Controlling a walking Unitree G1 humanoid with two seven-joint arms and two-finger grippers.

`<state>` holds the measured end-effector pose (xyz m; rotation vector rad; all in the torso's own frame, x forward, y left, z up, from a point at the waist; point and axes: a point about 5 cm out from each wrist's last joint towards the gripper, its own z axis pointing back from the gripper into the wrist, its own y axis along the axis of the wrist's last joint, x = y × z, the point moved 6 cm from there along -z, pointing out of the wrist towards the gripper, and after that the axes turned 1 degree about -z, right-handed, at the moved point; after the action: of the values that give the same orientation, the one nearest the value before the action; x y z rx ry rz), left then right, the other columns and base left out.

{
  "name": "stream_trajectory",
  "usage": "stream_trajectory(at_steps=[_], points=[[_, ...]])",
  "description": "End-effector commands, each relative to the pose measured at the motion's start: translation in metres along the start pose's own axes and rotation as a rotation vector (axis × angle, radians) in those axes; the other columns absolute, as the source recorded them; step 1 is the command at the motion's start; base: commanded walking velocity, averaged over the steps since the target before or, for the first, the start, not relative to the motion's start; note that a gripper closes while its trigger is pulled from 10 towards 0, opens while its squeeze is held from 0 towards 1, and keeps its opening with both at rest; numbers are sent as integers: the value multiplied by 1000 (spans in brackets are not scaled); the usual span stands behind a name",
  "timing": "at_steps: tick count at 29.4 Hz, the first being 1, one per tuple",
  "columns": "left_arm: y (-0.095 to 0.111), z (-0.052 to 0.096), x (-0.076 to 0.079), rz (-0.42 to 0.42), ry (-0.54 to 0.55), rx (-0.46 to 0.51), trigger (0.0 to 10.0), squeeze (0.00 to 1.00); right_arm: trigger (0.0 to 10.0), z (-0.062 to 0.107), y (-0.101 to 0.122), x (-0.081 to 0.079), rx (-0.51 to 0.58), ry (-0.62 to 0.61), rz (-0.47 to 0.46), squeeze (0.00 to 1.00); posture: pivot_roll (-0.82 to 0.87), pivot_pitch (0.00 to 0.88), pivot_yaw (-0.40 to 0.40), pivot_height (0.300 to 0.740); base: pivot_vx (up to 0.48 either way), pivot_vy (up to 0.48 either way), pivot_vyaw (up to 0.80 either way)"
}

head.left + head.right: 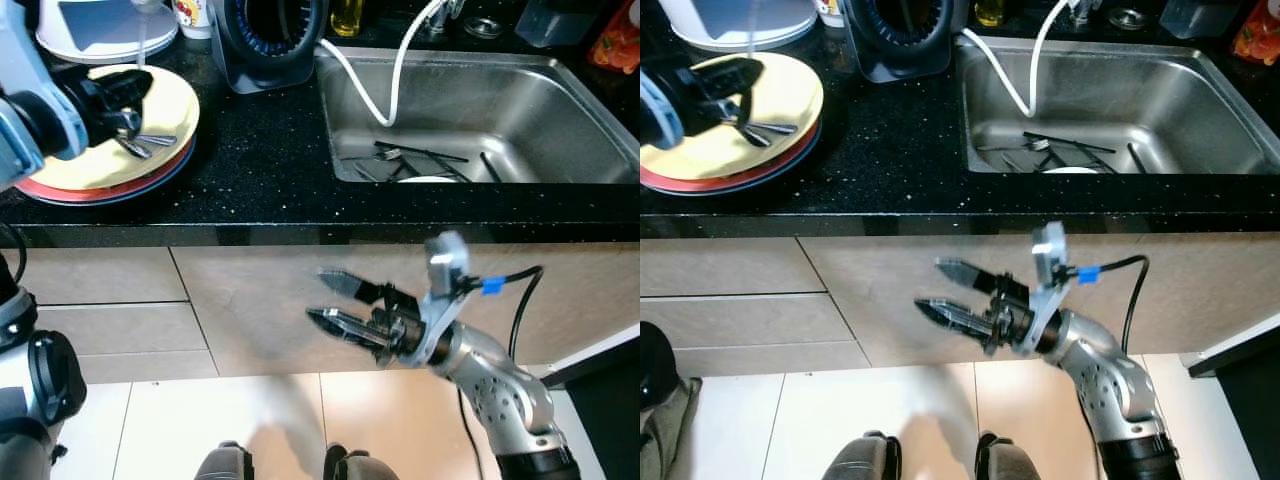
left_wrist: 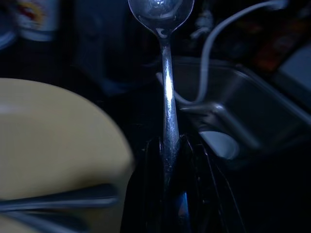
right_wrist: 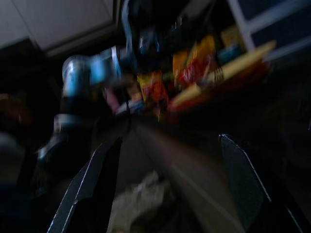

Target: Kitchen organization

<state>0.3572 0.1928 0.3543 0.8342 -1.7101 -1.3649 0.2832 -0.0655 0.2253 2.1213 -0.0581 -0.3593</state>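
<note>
Low in the frame, right hand [image 1: 335,300] hung spread, moving. Upper left, left hand [image 1: 130,105] pinched a spoon [image 2: 167,97] above the yellow plate [image 1: 170,125]; best carried level to the sink [image 1: 560,110].

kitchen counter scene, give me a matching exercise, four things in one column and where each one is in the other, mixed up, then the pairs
Things:
1. spoon
2. yellow plate
3. white hose
4. right gripper

Places or states:
A. hangs open in front of the cabinet fronts, below the counter edge
B. on top of a stack on the black counter, left of the sink
C. runs from the tap down into the sink
D. clamped between the left gripper's fingers

Pairs: 1-D, 2-B, 3-C, 4-A
</note>
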Motion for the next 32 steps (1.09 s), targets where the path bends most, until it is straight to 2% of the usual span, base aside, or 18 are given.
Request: stream_trajectory(at_steps=[1, 2, 4, 8, 9, 11, 16, 22, 23, 25, 32], points=[[4, 3, 7, -11, -34, 38, 7961, 0, 10000, 5, 4, 3, 27, -27, -9, 0, 143, 150, -35, 740, 0, 0, 0], [1, 4, 11, -6, -59, 45, 10000, 0, 10000, 3, 6, 3, 42, -29, -9, 0, 144, 148, -39, 740, 0, 0, 0], [-5, 6, 20, -3, -103, 66, 10000, 0, 10000, 0, 12, 5, 72, -40, -11, 0, 145, 147, -45, 740, 0, 0, 0], [-8, 7, 23, 10, -123, 85, 10000, 0, 10000, -3, 15, 11, 77, -67, 2, 0, 144, 145, -47, 740, 0, 0, 0], [-10, 10, 29, 20, -167, 106, 10000, 0, 10000, -6, 16, 17, 77, -98, 16, 0, 145, 143, -51, 740, 0, 0, 0], [-11, 11, 32, 19, -189, 115, 10000, 0, 10000, -7, 17, 18, 78, -106, 19, 0, 145, 143, -51, 740, 0, 0, 0], [-16, 22, 62, 14, -388, 200, 10000, 0, 10000, -19, 27, 23, 117, -129, 15, 0, 145, 141, -54, 740, 0, 0, 0], [-34, 21, 69, 56, -435, 181, 10000, 0, 10000, -36, 35, 28, 139, -158, 39, 0, 143, 142, -53, 740, 0, 0, 0], [-34, 21, 69, 56, -435, 181, 10000, 0, 10000, -36, 35, 28, 139, -158, 39, 0, 143, 142, -53, 740, 0, 0, 0], [-46, 20, 76, 32, -462, 157, 10000, 0, 10000, -47, 43, 27, 162, -158, 57, 0, 145, 144, -51, 740, 0, 0, 0], [-63, 15, 82, 18, -478, 124, 10000, 0, 10000, -57, 52, 23, 177, -155, 96, 0, 146, 140, -48, 740, 0, 0, 0]])
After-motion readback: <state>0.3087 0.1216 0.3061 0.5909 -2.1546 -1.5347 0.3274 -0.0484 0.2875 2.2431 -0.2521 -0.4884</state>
